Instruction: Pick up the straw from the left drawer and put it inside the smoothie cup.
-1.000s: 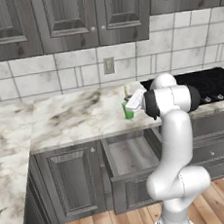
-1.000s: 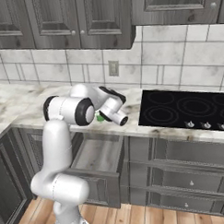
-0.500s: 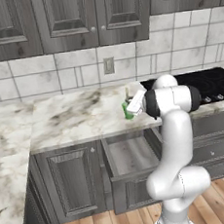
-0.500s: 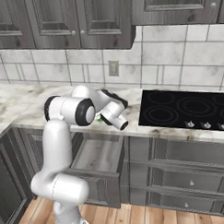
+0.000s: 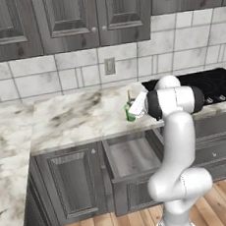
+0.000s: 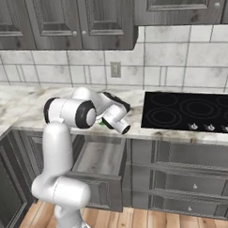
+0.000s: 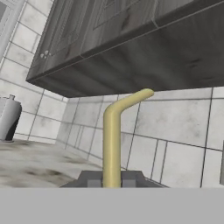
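Gripper (image 7: 111, 183): closed on the straw (image 7: 112, 144), whose bent top rises just above the fingertips.
Smoothie cup (image 5: 129, 114): green, on the marble counter (image 5: 71, 119), right at the tip of the hand; the straw stands up out of it.
Left drawer (image 5: 127, 159): pulled open below the hand; its inside looks bare.
Grey canister (image 7: 8, 118): on the counter, well off to the side of the hand.

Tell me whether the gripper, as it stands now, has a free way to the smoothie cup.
Probably yes. The gripper, shut on the straw, hangs right beside the smoothie cup at the counter edge, and nothing seems to stand between them. How the straw's lower end lines up with the rim is hidden.
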Controlling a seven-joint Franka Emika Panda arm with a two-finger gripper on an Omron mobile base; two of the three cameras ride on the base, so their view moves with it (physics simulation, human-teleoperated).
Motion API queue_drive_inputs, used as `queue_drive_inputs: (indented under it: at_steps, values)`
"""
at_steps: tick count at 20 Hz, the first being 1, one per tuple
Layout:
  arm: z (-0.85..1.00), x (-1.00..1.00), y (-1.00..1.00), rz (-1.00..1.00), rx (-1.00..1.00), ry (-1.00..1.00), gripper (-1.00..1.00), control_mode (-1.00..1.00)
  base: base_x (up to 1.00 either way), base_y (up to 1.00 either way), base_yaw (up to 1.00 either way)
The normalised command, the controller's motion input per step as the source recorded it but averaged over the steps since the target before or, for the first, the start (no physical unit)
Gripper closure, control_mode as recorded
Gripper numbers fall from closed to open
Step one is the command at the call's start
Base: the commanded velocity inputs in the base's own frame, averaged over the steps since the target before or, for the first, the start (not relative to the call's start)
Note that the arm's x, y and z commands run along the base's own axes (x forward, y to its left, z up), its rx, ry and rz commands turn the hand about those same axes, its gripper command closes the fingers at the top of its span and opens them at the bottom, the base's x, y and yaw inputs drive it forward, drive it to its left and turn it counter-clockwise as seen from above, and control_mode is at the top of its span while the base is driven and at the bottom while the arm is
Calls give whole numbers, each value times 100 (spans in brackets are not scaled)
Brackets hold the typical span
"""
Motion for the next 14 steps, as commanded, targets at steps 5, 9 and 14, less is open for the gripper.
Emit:
queue_drive_inputs:
  at_steps: [5,9,14]
  values:
    - [2,0,0,0,0,0,-100,-100,0,0,0]
    - [1,0,0,0,0,0,-100,-100,0,0,0]
    - [2,0,0,0,0,0,-100,-100,0,0,0]
